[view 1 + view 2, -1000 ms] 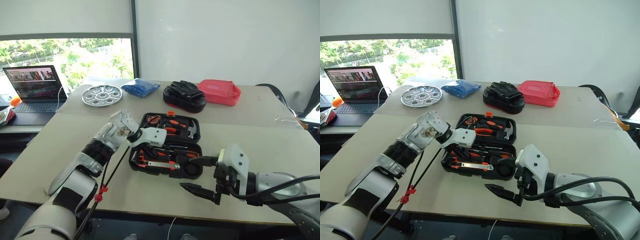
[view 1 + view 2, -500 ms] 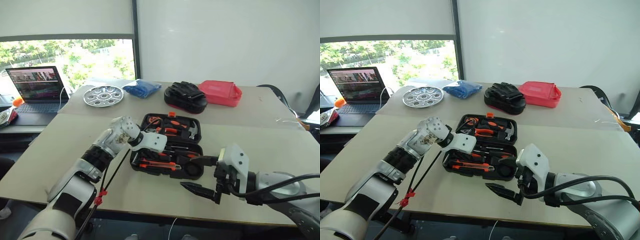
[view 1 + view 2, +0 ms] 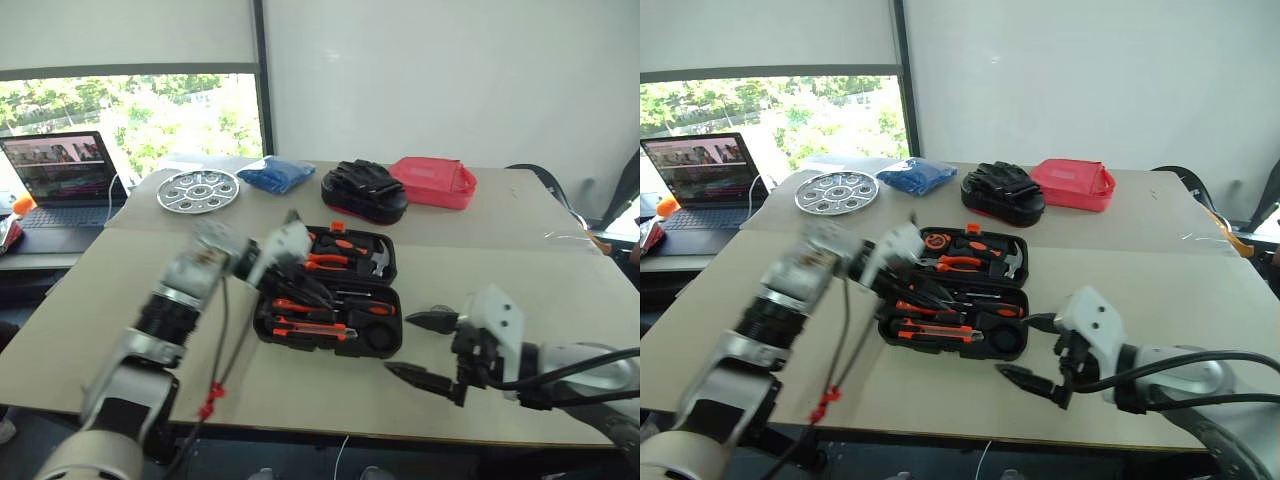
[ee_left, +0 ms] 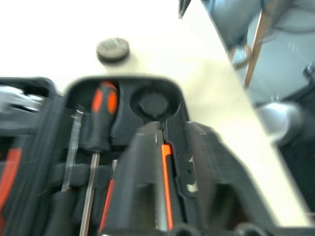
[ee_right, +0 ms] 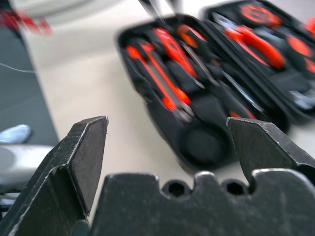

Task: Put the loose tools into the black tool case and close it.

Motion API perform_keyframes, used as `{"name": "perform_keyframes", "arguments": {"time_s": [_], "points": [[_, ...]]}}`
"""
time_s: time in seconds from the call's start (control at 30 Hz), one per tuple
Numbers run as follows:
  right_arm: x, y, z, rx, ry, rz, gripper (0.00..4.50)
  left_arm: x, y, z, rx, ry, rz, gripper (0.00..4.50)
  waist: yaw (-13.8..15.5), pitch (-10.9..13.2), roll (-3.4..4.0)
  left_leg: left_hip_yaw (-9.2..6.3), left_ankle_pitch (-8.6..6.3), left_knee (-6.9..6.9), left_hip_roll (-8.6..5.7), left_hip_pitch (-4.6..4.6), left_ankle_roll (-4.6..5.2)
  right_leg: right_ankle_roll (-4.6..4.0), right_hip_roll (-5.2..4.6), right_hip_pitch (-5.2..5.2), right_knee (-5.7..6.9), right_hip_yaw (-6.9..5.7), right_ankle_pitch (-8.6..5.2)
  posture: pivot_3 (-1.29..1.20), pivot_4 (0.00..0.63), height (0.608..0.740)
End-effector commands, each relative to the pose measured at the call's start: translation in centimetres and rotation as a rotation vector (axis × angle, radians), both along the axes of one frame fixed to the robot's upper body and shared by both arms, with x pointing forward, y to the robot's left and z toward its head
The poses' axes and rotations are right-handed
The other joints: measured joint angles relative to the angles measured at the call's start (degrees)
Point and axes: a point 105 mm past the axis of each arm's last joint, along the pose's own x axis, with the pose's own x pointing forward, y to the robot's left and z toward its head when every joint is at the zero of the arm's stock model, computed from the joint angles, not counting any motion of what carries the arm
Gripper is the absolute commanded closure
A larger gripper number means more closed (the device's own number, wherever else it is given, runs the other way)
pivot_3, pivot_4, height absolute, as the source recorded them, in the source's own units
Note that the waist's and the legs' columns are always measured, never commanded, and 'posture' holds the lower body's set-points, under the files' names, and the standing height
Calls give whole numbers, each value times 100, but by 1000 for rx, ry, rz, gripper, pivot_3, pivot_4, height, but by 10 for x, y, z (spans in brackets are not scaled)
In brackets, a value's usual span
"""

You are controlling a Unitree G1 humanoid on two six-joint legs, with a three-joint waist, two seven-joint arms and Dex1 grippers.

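The black tool case [image 3: 392, 262] lies open in the middle of the table, with orange-and-black tools in both halves. A screwdriver [image 4: 99, 123] and a utility knife [image 4: 166, 183] lie in its recesses, and the round recess [image 4: 153, 103] is empty. A small black tape roll [image 4: 112, 49] lies on the table just past that corner of the case. My left gripper [image 3: 300, 283] hovers blurred over the case's left side with its fingers apart and nothing in them. To the right of the case, my right gripper [image 3: 400, 344] stands open above the table.
At the back of the table lie a round silver tray [image 3: 198, 190], a blue bundle [image 3: 280, 175], a black bundle with a red underside [image 3: 365, 192] and a red pouch [image 3: 432, 183]. A laptop [image 3: 60, 170] stands at the far left.
My left gripper has lifted off the case's near half, turned, and its fingers have come apart. My right gripper has shifted a little to the right.
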Motion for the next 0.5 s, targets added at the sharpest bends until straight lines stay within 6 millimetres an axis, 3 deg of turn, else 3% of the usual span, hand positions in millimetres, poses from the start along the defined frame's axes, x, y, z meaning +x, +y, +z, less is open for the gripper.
{"name": "perform_keyframes", "arguments": {"time_s": [0.03,0.1,0.2,0.4,0.5], "points": [[-9,-51,6,-28,-1,-173,0,-25,10,20,-87,47,-44,1814,23,-1,2,2,0,1,-1,-2,0,1,-2,0,-2,1,0,0,150,740],[-18,-83,0,-63,19,-282,0,-31,12,26,-112,59,-44,1097,82,-1,1,9,0,5,-2,-2,0,6,-4,8,-3,-1,-3,0,150,740],[-34,-115,-1,-63,47,-390,0,-34,9,28,-130,42,-47,162,131,0,-1,23,1,18,-4,-7,-1,12,-7,12,-5,0,-1,0,150,740],[-59,-140,6,-74,77,-458,0,-34,7,27,-105,-19,-57,68,67,-1,1,40,1,9,0,27,-3,6,5,28,-6,17,-6,0,150,740],[-49,-134,9,-103,67,-405,0,-30,12,21,-53,-80,-55,68,-12,-1,1,41,1,2,6,30,-3,1,13,27,-6,18,-8,0,150,740]]}}
